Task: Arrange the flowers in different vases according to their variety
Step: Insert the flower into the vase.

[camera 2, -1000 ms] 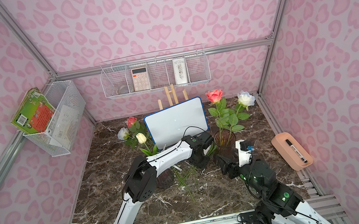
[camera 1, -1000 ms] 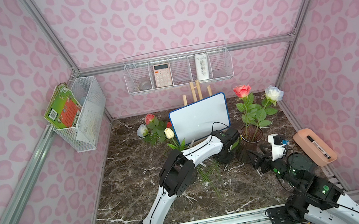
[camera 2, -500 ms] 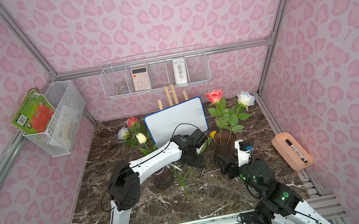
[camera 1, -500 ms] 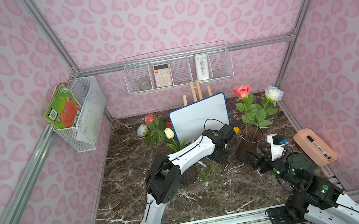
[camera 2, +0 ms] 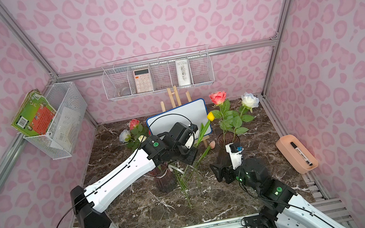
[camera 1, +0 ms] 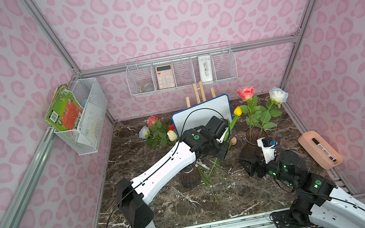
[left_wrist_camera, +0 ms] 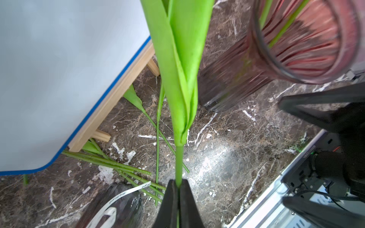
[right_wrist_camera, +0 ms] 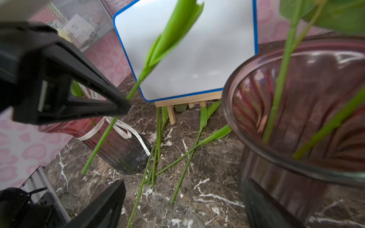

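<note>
At the far left a white wire basket [camera 1: 91,120] is hanging on the wall and holding a green book [camera 1: 63,112]. Next, over the dark marble table [camera 1: 168,211], a pink rose [camera 1: 152,120], a white-blue rose [camera 1: 144,132] and a cream tulip [camera 1: 172,135] are rising in a cluster behind the left arm, which is covering the lower part of their stems. Just below the arm the narrower ribbed vase [camera 1: 190,179] is standing upright with a white ribbon [left_wrist_camera: 136,189] around it. A whiteboard [camera 1: 201,113] is leaning on a small wooden easel at the back. In front of it the left gripper [left_wrist_camera: 178,184] is pinching the bare lower stem of the yellow tulip [camera 1: 237,111], jaws pressed together on it. The flower is slanting up clear of the table, its bloom between the whiteboard and the right-hand roses. Beneath it several loose green stems [right_wrist_camera: 158,138] are lying on the marble, and a pink tulip bloom [camera 1: 233,140] is resting near the wider vase [camera 1: 250,149]. That vase is standing upright and holding a pink-red rose [camera 1: 246,92] and a white rose [camera 1: 278,94]. The right gripper [camera 2: 218,173] is hovering close beside its upper part, jaws spread wide and gripping nothing. At the far right a peach tray [camera 1: 307,142] is carrying a black marker [camera 1: 323,149].
</note>
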Motion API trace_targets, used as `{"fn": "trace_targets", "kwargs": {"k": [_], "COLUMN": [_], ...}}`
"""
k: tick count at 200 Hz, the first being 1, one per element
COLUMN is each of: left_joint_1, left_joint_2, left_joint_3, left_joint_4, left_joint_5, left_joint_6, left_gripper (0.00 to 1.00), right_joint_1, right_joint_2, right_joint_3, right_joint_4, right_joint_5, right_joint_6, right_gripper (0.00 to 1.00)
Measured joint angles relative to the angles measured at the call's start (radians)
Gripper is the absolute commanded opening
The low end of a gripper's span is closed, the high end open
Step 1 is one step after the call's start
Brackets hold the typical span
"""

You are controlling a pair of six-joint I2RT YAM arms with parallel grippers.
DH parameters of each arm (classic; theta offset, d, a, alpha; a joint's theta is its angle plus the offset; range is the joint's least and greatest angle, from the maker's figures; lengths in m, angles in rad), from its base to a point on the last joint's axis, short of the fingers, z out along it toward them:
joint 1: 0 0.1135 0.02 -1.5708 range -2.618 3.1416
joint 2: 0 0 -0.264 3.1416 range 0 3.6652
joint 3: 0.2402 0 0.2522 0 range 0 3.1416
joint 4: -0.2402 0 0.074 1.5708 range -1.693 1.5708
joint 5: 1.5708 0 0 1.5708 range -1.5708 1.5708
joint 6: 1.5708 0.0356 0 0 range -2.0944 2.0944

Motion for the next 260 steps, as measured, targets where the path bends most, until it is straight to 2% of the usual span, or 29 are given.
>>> {"fn": "trace_targets", "kwargs": {"k": [36,60,85,125,206,233,260], "left_joint_1": [0.002,0.013,0.033,0.087,0.132,0.132,0.133], "left_joint_2": [-0.216,-0.38,-0.477,-0.556,-0.626,-0.687,-0.713], "left_joint_3": [-0.149,-0.288,-0.344,-0.447,-0.678,-0.761,-0.808], "left_joint_4": [0.112,0.223,0.309,0.445,0.641,0.688,0.711], "left_joint_5": [-0.101,-0.183,-0.25,-0.316,-0.32,-0.319,-0.32], "left_joint_6": [0.013,0.054,0.087,0.137,0.156,0.132,0.105], "left_gripper": [0.0,0.0,0.0,0.0,0.0,0.0,0.0], "right_joint_1": [0.053,0.132,0.18,0.186,0.143,0.141,0.14], "right_joint_2": [0.104,0.185,0.277,0.435,0.752,0.848,0.916], "right_joint_3": [0.009,0.034,0.055,0.107,0.292,0.37,0.418], "right_joint_4": [0.032,0.04,0.06,0.092,0.085,0.064,0.041], "right_joint_5": [-0.054,-0.045,-0.016,0.002,0.064,0.09,0.126], "right_joint_6": [-0.002,-0.002,0.002,0.033,0.15,0.205,0.269], "right_gripper": [0.94,0.96,0.99,1.0,1.0,0.79,0.67]}}
